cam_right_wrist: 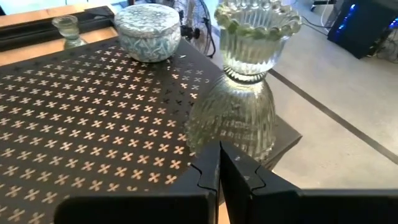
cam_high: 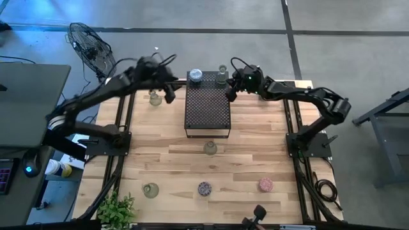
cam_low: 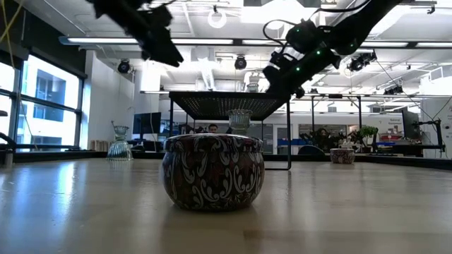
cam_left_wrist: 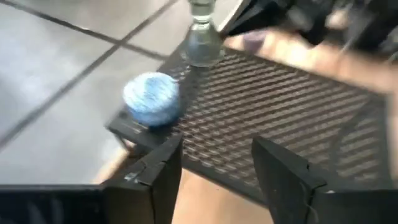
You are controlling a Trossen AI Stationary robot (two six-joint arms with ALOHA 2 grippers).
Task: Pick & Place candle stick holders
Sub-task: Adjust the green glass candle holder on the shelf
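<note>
Hovering at the stand's far corners, the left claw gapes while the right claw is closed, empty

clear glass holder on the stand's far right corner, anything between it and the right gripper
Nothing visible. The right gripper, fingers shut and empty, sits just beside the clear glass holder at the corner of the black stand. The pale blue holder stands apart on the other far corner, near the left gripper.

Both arms reach over the far end of the stand: left gripper at its left corner, fingers apart; right gripper at its right corner, fingers seemingly pressed together.
</note>
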